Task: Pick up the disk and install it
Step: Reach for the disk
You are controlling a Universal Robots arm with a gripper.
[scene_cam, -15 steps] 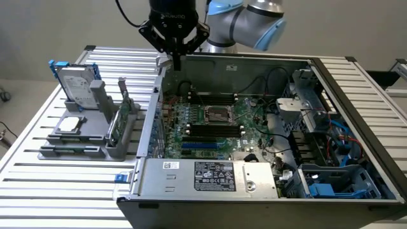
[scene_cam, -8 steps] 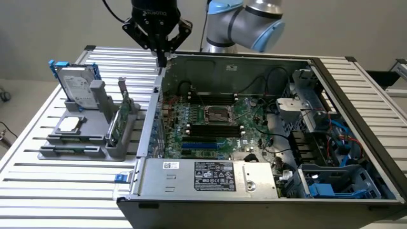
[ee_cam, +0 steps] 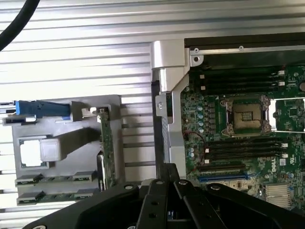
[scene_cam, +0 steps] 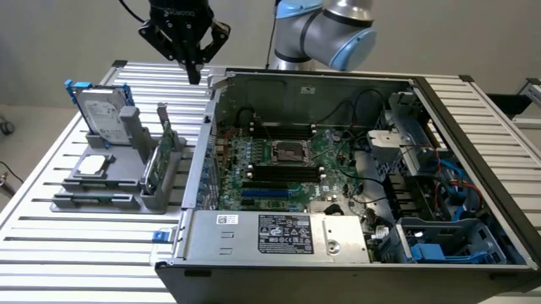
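The disk (scene_cam: 103, 114) stands upright in a grey holder (scene_cam: 101, 196) on the slatted table, at the exterior view's left. It is silver-grey with a white label and blue rails. In the wrist view it appears edge-on as a blue rail (ee_cam: 43, 109). My gripper (scene_cam: 194, 76) hangs above the table between the holder and the back corner of the open computer case (scene_cam: 194, 234). Its black fingers are shut together with nothing between them. In the wrist view the gripper (ee_cam: 167, 179) hangs over the case's edge.
A square silver processor chip (scene_cam: 91, 164) and an upright green circuit card (scene_cam: 161, 155) share the holder. The case holds a motherboard (scene_cam: 283, 161), a power supply (scene_cam: 279, 235) and blue drive bays (scene_cam: 439, 244) at the exterior view's right.
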